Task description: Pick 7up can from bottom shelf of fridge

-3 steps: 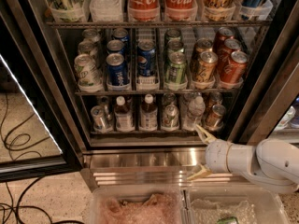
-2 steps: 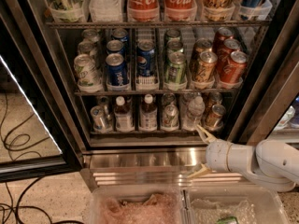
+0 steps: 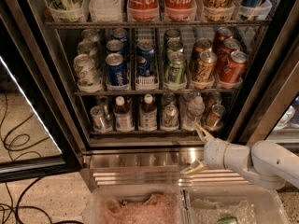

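Note:
The fridge (image 3: 56, 106) stands open in the camera view. Its bottom shelf (image 3: 154, 132) holds a row of drinks in clear trays. The 7up can (image 3: 169, 115), pale silver-green with a silver top, stands upright near the middle of that shelf. My gripper (image 3: 196, 149) is open and empty, in front of the steel base panel, below and to the right of the can. Its upper fingertip (image 3: 201, 130) reaches the shelf's front edge below a clear bottle (image 3: 194, 110). The white arm comes in from the right.
Two white-capped bottles (image 3: 123, 115) stand left of the 7up can, with a silver can (image 3: 98, 117) further left. A copper-orange can (image 3: 215, 115) stands at the right. The rack above holds several cans (image 3: 145, 59). Clear bins (image 3: 187, 197) sit below. Cables (image 3: 14, 143) lie on the floor.

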Robot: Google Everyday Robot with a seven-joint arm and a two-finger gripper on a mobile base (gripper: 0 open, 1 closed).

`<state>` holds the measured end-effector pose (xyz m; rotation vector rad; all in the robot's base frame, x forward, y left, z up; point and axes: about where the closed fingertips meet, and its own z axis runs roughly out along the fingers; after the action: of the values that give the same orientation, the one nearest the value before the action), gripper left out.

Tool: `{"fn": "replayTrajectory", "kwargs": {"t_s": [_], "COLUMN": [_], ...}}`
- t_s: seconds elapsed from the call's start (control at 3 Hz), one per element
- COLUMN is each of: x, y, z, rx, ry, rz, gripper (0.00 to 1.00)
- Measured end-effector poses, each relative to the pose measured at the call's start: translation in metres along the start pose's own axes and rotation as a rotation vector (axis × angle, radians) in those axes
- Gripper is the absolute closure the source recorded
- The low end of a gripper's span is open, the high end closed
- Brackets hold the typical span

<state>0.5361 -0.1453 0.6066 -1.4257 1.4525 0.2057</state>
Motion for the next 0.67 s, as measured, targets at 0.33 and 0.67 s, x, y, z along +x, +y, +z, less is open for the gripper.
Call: {"fn": "replayTrajectory", "kwargs": {"t_s": [0.33,0.67], "x": [-0.007,-0.014], "y": [0.005,0.005], "z": [0.019,0.034], "rx": [-0.025,-0.041], "ry": [-0.037,-0.063], "rz": [-0.003,-0.016], "gripper": [0.00,0.00]}}
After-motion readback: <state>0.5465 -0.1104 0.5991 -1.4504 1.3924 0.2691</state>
